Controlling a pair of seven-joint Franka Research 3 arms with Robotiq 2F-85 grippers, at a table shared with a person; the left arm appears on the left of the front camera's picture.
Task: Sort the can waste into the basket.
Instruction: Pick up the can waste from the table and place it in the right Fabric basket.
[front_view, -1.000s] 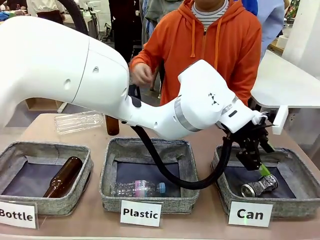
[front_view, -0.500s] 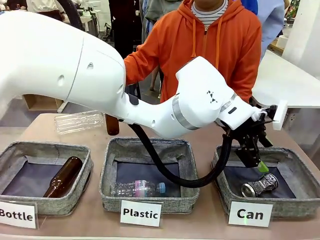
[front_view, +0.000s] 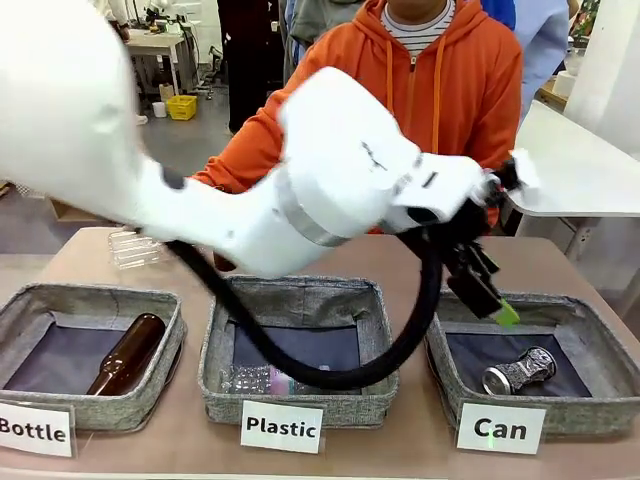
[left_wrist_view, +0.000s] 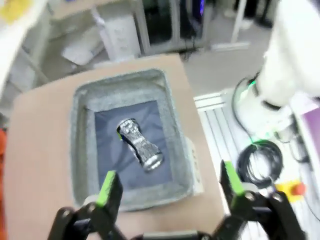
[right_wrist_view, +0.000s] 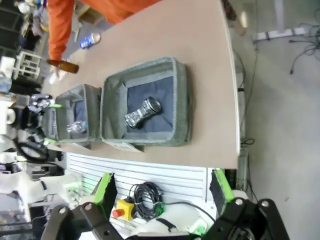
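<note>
A tan desk (front_view: 570, 265) carries three grey fabric baskets in a row, with a person in an orange hoodie (front_view: 440, 90) standing at its far side. The left tool (front_view: 490, 300) hangs above the left side of the basket (front_view: 590, 335) fronted by the white "Can" sign (front_view: 500, 428). Its fingers are spread wide, with nothing between the green pads (left_wrist_view: 107, 186). The dented silver can (front_view: 520, 371) lies on its side on the dark lining, below that tool and just ahead of it; in the left wrist view it sits between the two fingers' lines. The "Plastic" basket (front_view: 300, 288) and the "Bottle" basket (front_view: 90, 295), which holds a brown bottle (front_view: 125, 355), lie off to the tool's side. The right tool (right_wrist_view: 161, 186) is likewise wide open and empty, off the desk's edge, with the basket well ahead of it. Farther on, beside the person's sleeve, is a small blue can (right_wrist_view: 91, 39), blurred.
</note>
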